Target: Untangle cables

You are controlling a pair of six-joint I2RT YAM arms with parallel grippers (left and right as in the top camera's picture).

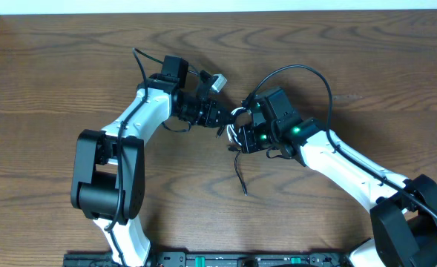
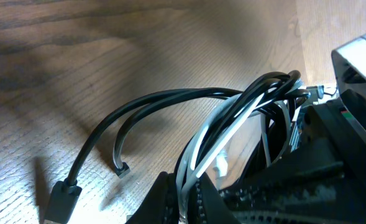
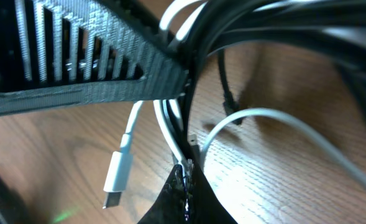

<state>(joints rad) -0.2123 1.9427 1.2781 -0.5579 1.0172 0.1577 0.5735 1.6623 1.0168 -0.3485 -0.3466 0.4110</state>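
Overhead view first: the cables [image 1: 237,127] sit bunched in a knot at the middle of the worktop [image 1: 55,74], right where the two arms meet, and they're clearly not sorted out yet. The black cable [image 1: 240,174] has one loose tail trailing down from the knot towards the near edge, hanging free above the wood. That's about the only stretch that has got clear of the snarl.

Closer in, from the left wrist, the black strands arc out in a double loop and drop to a black plug [image 2: 61,202] hanging above the wood, with a smaller end just beside it. White strands run through the same bundle (threaded tight alongside the black ones, over or under I can't say). From the right wrist, the white cable [image 3: 131,134] hangs down to its white plug [image 3: 116,183], which dangles just above the wood or barely on it.

Now the grippers. The left gripper [image 1: 219,117] is clamped closed on the bundle, black and white strands running into its jaws together. The right gripper [image 1: 242,133] is closed too, pinching strands at the other side of the knot; exactly which strand it has I can't make out. The two grippers are nearly touching, with the knot between them.

So, my read: early to middle of the job. Both arms have hold, nothing is separated, and the two cables have yet to be pulled apart and laid down separately.
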